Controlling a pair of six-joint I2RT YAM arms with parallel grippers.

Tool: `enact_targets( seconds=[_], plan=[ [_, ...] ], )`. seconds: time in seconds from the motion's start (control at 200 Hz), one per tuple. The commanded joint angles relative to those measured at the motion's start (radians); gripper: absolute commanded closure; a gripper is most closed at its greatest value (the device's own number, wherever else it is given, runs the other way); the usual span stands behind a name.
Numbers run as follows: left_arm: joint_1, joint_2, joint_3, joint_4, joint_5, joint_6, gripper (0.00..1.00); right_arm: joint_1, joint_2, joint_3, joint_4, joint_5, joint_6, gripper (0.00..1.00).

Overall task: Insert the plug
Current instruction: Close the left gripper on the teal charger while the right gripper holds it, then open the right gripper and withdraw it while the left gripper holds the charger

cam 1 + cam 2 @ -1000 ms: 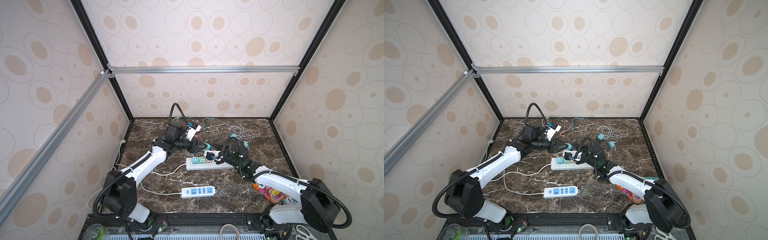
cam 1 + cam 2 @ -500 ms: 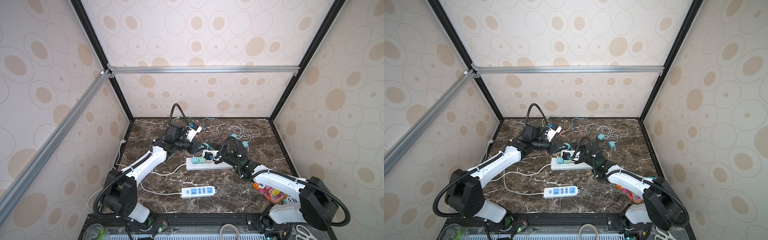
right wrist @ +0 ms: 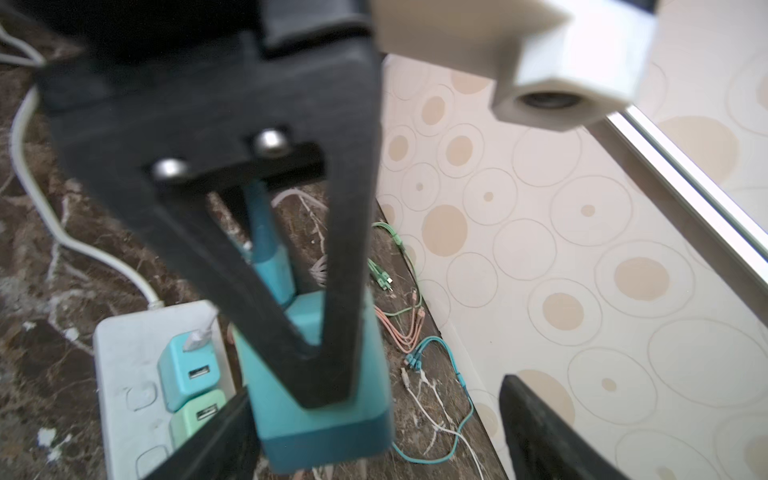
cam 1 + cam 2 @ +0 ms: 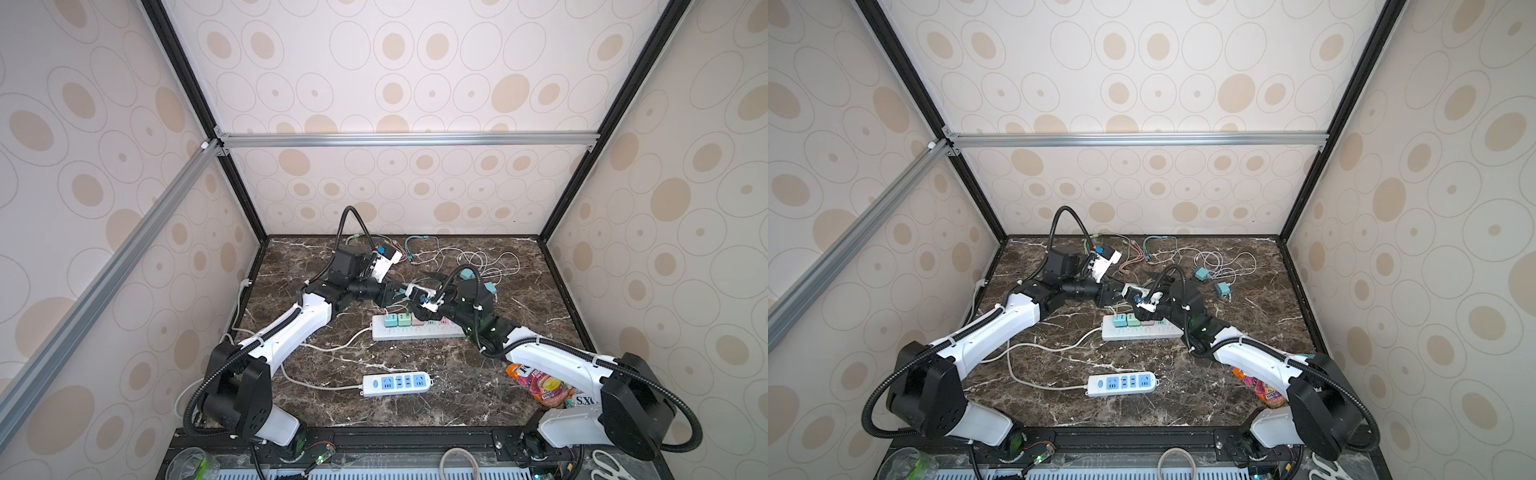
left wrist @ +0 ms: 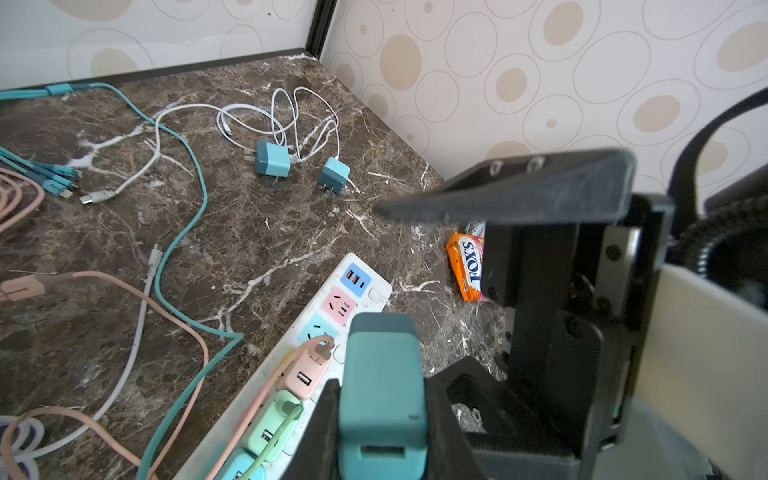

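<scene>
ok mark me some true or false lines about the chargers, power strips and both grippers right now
1. The left gripper is shut on a teal charger. True.
2. The right gripper also clamps that charger. False: its jaws stand wide open, one on either side of it.
3. The white power strip carries a pink charger, a green charger and a light teal charger. True.
4. The blue-socket power strip has a charger plugged in. False: its sockets are empty.
5. No spare chargers lie loose anywhere. False: two loose teal chargers lie by the white cables.
</scene>
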Motion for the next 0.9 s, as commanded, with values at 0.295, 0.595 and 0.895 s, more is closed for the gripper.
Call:
enact_targets(
  seconds=[0.295,0.595,0.895],
  plan=[
    [0.004,-0.151,0.109,0.079,0.01,-0.073,1.0,-0.229,0.054,0.221,-0.337,0.268,0.922,0.0],
    [0.004,-0.175,0.186,0.087,0.02,-0.089,1.0,-0.33,0.277,0.381,-0.625,0.082,1.364,0.0],
    [0.002,-0.176,0.193,0.109,0.056,-0.1,1.0,-0.358,0.578,0.576,-0.679,-0.207,1.511,0.0]
  ],
)
